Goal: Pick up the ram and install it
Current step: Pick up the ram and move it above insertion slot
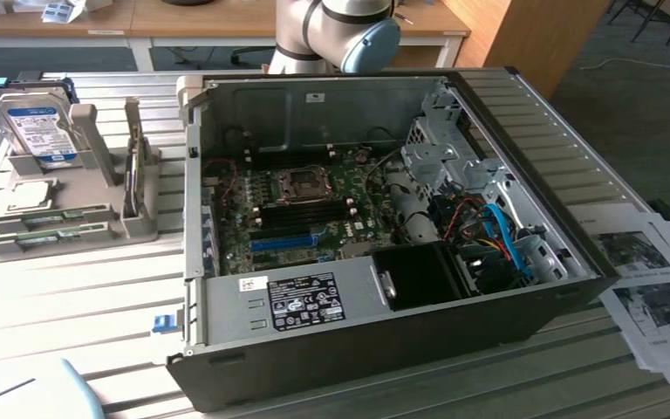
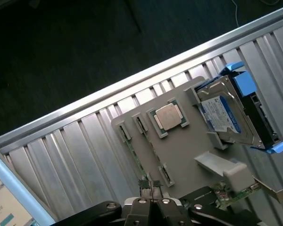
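The thin green ram stick point(image 1: 53, 216) lies in the grey plastic holder point(image 1: 140, 229) at the exterior view's left, well apart from the open black computer case point(image 1: 347, 349). The wrist view adds our fingers point(image 2: 141, 203), clenched empty above that holder. We'd spread them and square up to the stick's long edges.

Arm point(image 1: 335, 30) running off the exterior view's upper edge. Ram point(image 1: 50, 217) sitting low in its grey holder point(image 1: 100, 230), chips and label too small to make out. Papers point(image 1: 659, 288) getting clipped at the exterior view's right edge, print unreadable. Wrist view: gripper point(image 2: 151, 186) body being cut by the frame edge and covering part of a green card point(image 2: 240, 192).
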### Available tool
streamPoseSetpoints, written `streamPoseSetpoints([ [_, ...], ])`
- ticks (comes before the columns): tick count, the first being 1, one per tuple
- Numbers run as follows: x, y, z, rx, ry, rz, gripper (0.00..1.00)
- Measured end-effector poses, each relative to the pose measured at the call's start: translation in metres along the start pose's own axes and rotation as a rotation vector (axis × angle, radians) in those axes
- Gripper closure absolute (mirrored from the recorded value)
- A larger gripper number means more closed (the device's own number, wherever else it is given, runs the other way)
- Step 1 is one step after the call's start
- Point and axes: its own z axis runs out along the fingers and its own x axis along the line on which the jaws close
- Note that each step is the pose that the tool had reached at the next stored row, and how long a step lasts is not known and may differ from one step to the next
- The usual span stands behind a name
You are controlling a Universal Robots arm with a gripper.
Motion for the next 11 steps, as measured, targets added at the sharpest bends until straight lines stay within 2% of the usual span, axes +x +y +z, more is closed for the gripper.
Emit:
streamPoseSetpoints([
  [11,0.0,0.0,0.0,-0.0011,0.0086,-0.173,0.91],
])
